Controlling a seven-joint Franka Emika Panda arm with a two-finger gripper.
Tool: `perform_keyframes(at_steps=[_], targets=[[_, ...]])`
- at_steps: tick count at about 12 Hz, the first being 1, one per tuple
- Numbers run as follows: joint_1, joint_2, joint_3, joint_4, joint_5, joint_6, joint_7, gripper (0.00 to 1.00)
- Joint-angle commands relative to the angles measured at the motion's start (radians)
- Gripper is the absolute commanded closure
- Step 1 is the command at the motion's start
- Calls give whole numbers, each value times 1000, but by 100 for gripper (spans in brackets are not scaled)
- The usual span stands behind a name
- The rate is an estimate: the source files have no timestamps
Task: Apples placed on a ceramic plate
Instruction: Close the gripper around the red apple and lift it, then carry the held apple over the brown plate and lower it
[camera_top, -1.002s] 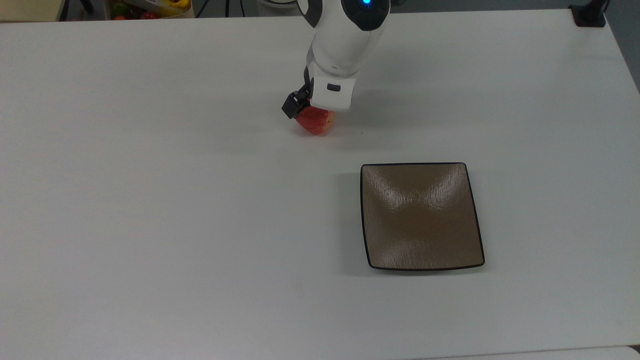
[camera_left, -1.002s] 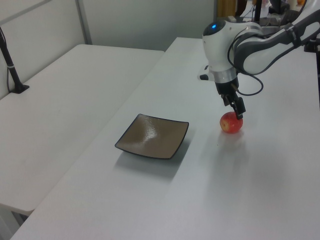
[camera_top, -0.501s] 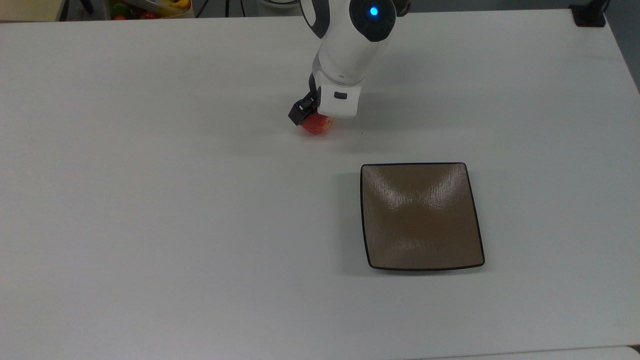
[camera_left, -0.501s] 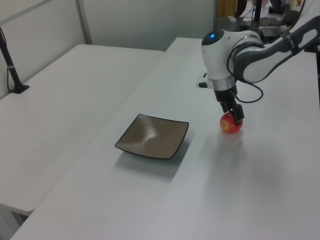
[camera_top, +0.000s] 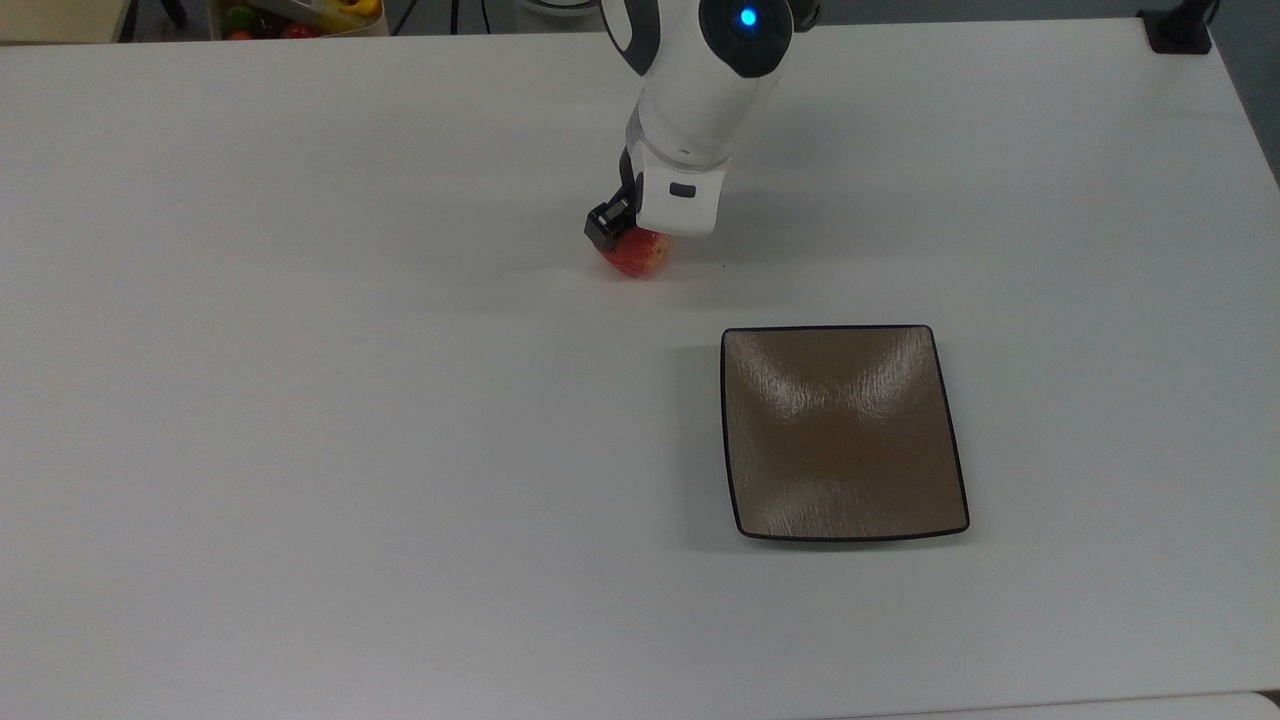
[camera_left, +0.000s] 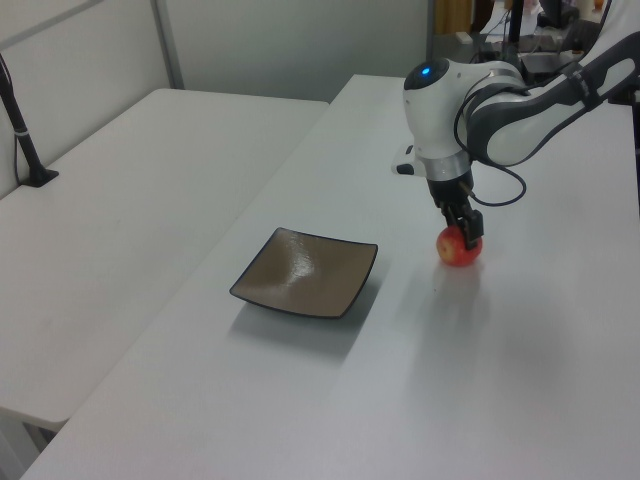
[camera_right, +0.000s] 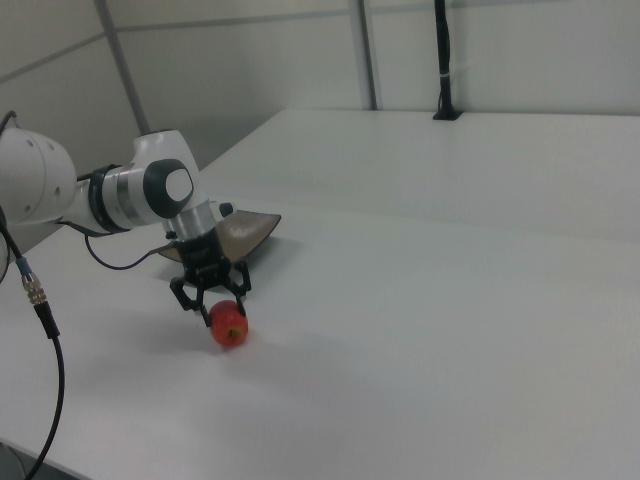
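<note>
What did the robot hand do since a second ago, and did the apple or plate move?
The gripper came down over the apple, its fingers now closed on the sides of it. The apple sits on the table about where it was. The plate stayed put, empty.

The white arm (camera_left: 520, 115) bends down steeply, its wrist pointing at the bench (camera_top: 300, 400). The gripper (camera_right: 210, 297) hangs just above the bench top, its two dark fingers (camera_right: 183, 296) closed on the apple and pointing downward.
</note>
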Motion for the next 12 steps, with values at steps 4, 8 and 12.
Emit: perform_keyframes(at_steps=[4,8,12], targets=[[-2,-66,3,41,1,71,154,48],[6,-61,21,115,5,167,292,48],[55,-2,22,121,-45,400,566,46]])
